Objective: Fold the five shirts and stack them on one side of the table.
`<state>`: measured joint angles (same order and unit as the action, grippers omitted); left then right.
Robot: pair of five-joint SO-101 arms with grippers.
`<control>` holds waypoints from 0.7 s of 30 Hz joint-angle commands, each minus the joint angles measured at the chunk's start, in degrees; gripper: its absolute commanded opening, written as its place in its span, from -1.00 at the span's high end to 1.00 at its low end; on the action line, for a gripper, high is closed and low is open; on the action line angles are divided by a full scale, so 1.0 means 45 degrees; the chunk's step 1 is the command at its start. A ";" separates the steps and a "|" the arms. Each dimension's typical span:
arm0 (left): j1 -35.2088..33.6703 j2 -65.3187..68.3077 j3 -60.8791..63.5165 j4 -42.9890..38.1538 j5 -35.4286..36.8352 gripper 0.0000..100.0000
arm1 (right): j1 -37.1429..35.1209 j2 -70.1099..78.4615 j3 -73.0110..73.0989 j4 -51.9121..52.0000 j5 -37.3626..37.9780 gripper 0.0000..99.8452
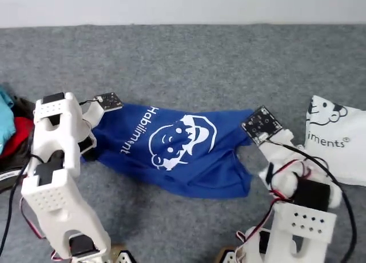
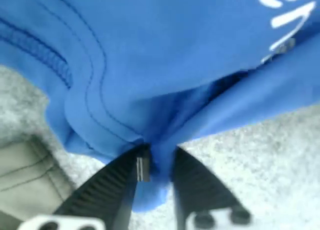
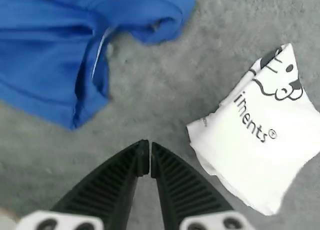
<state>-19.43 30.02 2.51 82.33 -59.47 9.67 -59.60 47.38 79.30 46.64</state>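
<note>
Left end effector (image 2: pixel 159 154) on rumpled, white-printed blue shirt (image 2: pixel 165 55)

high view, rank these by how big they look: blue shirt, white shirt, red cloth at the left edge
1. blue shirt, spread across the middle.
2. white shirt, folded, partly cut off by the picture's edge.
3. red cloth, only a sliver showing, so its true size is unsure.

The blue shirt (image 1: pixel 171 154) sprawls across the middle of the table (image 1: pixel 194 63), a folded white shirt (image 1: pixel 337 140) blocks the right edge and a pile of clothes (image 1: pixel 10 131) the left. The far half lies open, as does a strip between the two shirts
</note>
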 commanded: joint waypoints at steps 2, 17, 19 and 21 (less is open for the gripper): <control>-0.0176 0.0391 -0.1241 0.1192 0.0957 0.97 | -0.1475 0.1670 -0.0313 -0.0186 -0.1934 0.98; -0.0059 0.0547 -0.1182 0.0156 0.5548 0.97 | -0.4777 0.9661 -0.5646 0.0088 -0.5665 0.70; -0.0039 0.0547 -0.0850 -0.0117 0.5548 0.97 | -0.5070 1.0618 -0.6466 0.0420 -0.5861 0.70; -0.0020 0.0547 -0.0615 -0.0254 0.5626 0.97 | -0.5304 1.1536 -0.7209 0.0733 -0.6212 0.70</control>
<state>-19.34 31.96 -1.19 84.44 -34.95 -12.57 -11.87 21.54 80.70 20.79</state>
